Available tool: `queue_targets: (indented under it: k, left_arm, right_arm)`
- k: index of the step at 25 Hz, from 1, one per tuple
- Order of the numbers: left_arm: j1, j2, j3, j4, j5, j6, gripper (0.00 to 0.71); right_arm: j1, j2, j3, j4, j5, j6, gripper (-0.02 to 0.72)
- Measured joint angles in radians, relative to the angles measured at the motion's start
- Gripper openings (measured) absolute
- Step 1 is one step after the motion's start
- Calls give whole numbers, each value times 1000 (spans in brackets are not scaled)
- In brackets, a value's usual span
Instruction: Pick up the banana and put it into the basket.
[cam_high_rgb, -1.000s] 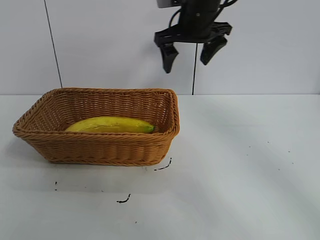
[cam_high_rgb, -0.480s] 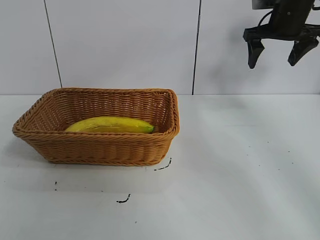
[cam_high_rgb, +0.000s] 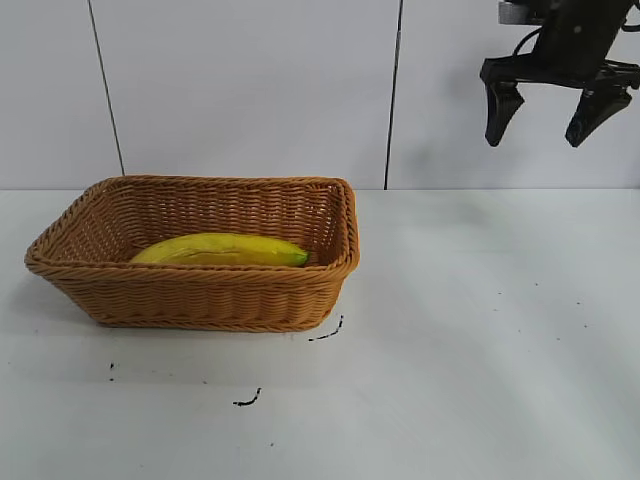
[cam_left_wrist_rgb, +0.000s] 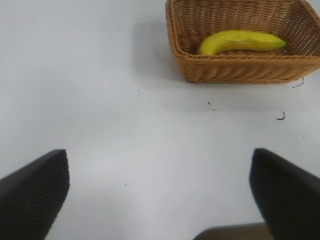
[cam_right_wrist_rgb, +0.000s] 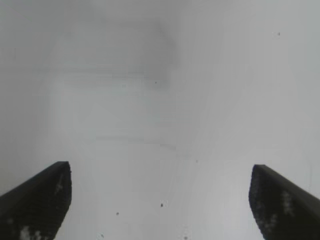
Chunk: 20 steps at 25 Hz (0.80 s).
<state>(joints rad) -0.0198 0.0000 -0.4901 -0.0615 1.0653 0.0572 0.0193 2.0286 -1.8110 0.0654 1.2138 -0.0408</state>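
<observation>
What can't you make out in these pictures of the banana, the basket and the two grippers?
- banana: underside hidden by the basket front wall, exterior view.
- right gripper: arm above cut off by the top edge.
- left gripper: only finger ends show in the left wrist view; absent from the exterior view.
- Table specks: too small to identify.

A long, gently curved yellow banana (cam_high_rgb: 222, 250) with a small greenish tip lies on its side inside a rectangular tan-orange woven wicker basket (cam_high_rgb: 200, 300). It rests on the basket's floor, running along the long side nearest me, green tip pointing toward the right-hand end wall. The basket sits flat on the white tabletop at the left, its sloping sides and braided rim intact. The banana takes up roughly two-thirds of its length.
</observation>
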Motion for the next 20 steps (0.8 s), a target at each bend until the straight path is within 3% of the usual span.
queue_targets:
  k: [12,20]
  left_arm:
    - [0,0,0,1,0,0,695]
    - [0,0,0,1,0,0,695]
  right_arm:
    - [0,-638,747,0,-10,-50,687]
    - [0,-1099,1158,0,-159,-52,687]
